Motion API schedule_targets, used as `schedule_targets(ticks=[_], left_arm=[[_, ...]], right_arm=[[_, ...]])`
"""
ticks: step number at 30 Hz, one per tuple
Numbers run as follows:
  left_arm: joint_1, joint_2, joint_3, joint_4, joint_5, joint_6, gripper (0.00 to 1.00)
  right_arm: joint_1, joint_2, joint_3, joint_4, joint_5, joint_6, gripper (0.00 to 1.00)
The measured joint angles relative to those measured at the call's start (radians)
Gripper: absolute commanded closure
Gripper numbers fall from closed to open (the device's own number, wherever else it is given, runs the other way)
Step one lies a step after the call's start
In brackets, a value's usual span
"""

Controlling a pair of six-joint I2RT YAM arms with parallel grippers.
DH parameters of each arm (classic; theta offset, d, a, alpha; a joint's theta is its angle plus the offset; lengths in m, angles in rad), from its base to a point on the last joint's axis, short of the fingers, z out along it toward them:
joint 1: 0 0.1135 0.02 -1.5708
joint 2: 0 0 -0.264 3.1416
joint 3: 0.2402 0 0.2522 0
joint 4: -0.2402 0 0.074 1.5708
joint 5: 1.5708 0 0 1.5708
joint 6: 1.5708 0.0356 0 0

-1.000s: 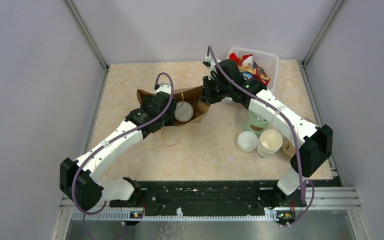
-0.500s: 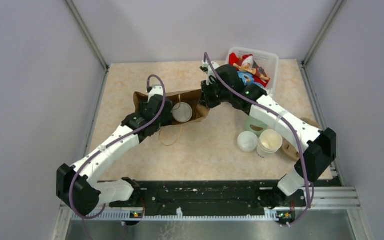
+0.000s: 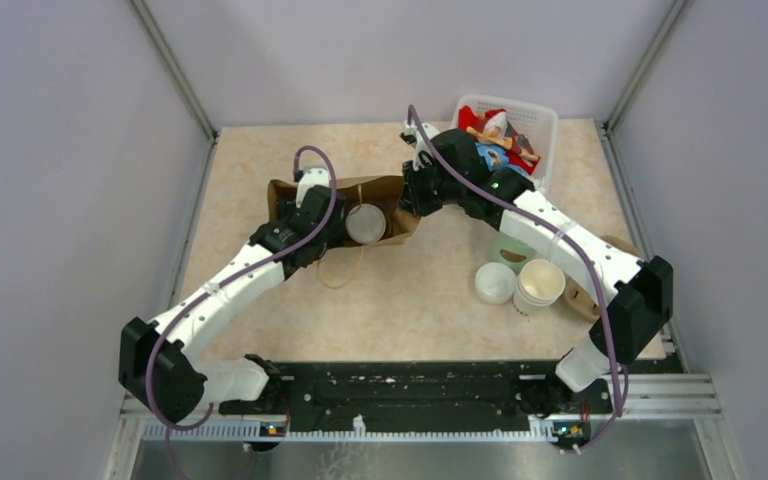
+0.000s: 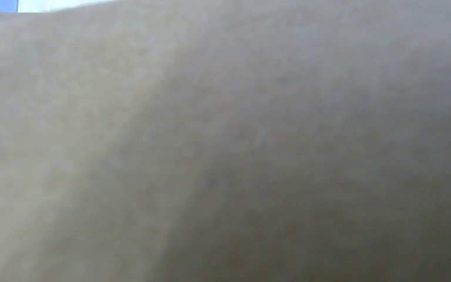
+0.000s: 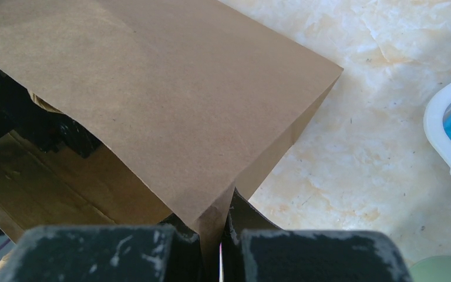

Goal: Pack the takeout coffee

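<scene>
Shifted slightly left, the left end effector [image 3: 335, 222], its grip impossible to tell, sits by the takeout coffee [image 3: 365, 224] inside the paper bag [image 3: 285, 195], while the right end effector [image 5: 218, 232], clenched on its rim, should open and let go.

Marble-look table [image 3: 420, 300] carries paper bag [image 5: 182, 106], basket [image 3: 508, 99], cups [image 3: 541, 280], lid [image 3: 495, 284].

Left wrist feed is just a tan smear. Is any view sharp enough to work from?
Left wrist: wholly out of focus, flat tan, nothing resolvable. Right wrist: sharp, evenly lit; right pincer pinches the paper bag edge. Top external: clear, no glare; takeout coffee visible inside the bag.
</scene>
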Motion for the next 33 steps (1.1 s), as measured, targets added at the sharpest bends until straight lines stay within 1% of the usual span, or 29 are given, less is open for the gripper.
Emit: schedule_targets(ticks=[7, 10, 13, 16, 18, 20, 24, 25, 29, 33], left_arm=[[0.000, 0.010, 0.003, -0.008, -0.015, -0.005, 0.68], [0.000, 0.014, 0.004, -0.015, -0.013, -0.004, 0.68], [0.000, 0.013, 0.006, -0.021, 0.002, -0.004, 0.69], [0.001, 0.000, 0.006, -0.031, 0.032, -0.001, 0.69], [0.003, -0.019, 0.006, -0.042, 0.055, 0.001, 0.70], [0.006, -0.050, 0.006, -0.050, 0.086, 0.005, 0.70], [0.009, -0.109, 0.014, -0.080, 0.128, 0.007, 0.70], [0.009, -0.118, 0.019, -0.090, 0.136, 0.007, 0.71], [0.009, -0.129, 0.044, -0.122, 0.159, 0.000, 0.71], [0.009, -0.129, 0.064, -0.160, 0.171, -0.009, 0.71]], right_arm=[[0.000, 0.000, 0.000, 0.000, -0.003, -0.003, 1.00], [0.000, 0.000, 0.003, -0.009, 0.011, 0.002, 0.98], [0.002, 0.000, 0.016, -0.033, 0.036, 0.008, 0.87], [0.004, 0.010, 0.059, -0.089, 0.058, 0.016, 0.86], [0.004, 0.032, 0.122, -0.132, 0.069, 0.018, 0.84], [0.004, 0.051, 0.186, -0.165, 0.078, 0.023, 0.76], [0.004, 0.068, 0.274, -0.210, 0.098, 0.039, 0.53], [0.004, 0.073, 0.296, -0.225, 0.103, 0.040, 0.49], [0.004, 0.088, 0.374, -0.282, 0.095, 0.041, 0.36], [0.004, 0.089, 0.415, -0.328, 0.055, 0.042, 0.28]])
